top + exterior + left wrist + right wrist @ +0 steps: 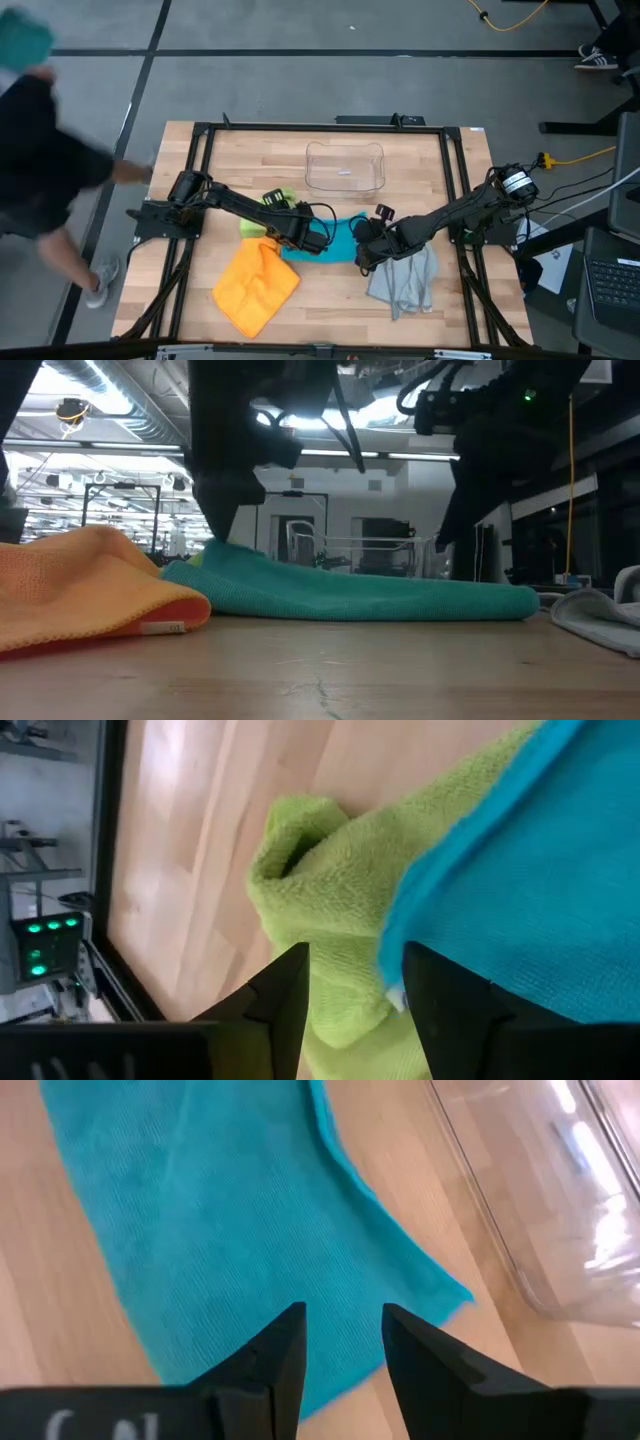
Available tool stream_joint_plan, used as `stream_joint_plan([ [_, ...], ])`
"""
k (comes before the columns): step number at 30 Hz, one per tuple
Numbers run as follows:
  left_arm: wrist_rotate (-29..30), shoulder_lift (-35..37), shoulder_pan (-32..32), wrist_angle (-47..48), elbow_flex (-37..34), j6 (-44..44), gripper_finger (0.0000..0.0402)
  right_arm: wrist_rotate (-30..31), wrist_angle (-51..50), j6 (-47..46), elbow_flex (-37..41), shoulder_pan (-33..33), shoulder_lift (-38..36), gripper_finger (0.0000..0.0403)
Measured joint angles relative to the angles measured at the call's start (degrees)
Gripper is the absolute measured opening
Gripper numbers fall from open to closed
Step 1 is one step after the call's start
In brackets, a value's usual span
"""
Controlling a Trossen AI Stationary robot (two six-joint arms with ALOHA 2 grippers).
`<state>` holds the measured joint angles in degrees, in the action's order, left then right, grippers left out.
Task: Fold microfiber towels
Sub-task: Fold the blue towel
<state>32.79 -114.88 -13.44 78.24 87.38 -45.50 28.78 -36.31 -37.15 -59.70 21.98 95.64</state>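
Wooden table [330,300]: four towels [257,286], clear bin [345,166]

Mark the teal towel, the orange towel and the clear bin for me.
teal towel [340,241]: high view, its bare middle between the arms.
orange towel [257,285]: high view, centre of the cloth.
clear bin [345,184]: high view, near rim.

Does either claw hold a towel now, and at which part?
Nothing is held. The left claw stands open at the teal towel edge; the right claw is open above it.
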Motion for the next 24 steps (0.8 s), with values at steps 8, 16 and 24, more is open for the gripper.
stream_joint_plan([
  [8, 6.1, 0.0, -0.3, 0.2, 1.6, 2.4, 0.0157, 0.1, 0.3, -0.1, 0.0, 0.0, 0.0, 0.0136],
  [16, 10.5, 0.0, -1.1, 7.8, 2.9, 4.4, 0.0157, 4.2, 2.4, -0.2, 0.0, -0.1, 0.0, 0.0136],
  [24, 14.7, 0.0, -1.3, 9.2, 2.9, 5.3, 0.0157, 4.2, 4.8, -9.1, 0.1, -0.1, 0.0, 0.0136],
])
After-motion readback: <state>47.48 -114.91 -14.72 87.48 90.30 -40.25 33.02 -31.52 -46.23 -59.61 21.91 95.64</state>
